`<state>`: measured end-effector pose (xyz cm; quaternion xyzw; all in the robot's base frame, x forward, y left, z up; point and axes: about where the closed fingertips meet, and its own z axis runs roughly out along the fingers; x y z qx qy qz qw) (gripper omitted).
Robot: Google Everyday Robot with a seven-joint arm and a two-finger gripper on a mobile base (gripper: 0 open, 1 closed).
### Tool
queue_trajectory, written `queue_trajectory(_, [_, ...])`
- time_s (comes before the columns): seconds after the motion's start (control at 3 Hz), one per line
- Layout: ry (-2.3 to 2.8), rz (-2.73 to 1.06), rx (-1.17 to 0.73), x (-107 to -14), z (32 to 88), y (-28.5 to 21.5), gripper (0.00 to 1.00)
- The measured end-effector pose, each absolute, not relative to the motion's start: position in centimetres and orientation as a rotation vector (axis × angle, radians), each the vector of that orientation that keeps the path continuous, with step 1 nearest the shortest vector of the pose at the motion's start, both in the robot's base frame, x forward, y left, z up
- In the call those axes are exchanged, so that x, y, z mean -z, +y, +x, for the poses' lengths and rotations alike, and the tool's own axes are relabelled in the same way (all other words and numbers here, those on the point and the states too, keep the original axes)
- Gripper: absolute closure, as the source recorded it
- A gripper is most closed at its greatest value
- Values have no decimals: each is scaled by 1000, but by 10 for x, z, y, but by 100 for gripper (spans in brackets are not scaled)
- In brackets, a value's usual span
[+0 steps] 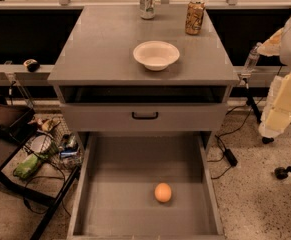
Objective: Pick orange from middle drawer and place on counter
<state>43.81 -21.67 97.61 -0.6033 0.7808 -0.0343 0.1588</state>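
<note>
The orange (163, 192) lies on the flat grey floor of the open middle drawer (115, 204), right of centre and toward the front. The counter (100, 44) is the grey top of the cabinet above it. My arm hangs in at the right edge of the view, pale and cream-coloured. My gripper (273, 126) is at its lower end, right of the cabinet, higher than the closed drawer front, well above and to the right of the orange. It holds nothing that I can see.
On the counter stand a white bowl (156, 54), a silver-green can (147, 2) and a tan can (195, 17). A drawer front with a black handle (145, 116) sits above the open drawer. A clear bottle (251, 59) stands at the right; clutter and cables lie at the left.
</note>
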Motion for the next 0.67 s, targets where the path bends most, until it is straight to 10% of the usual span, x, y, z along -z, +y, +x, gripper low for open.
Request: queue_trajectory(0.67, [2215, -1712, 68, -949, 443, -204, 0])
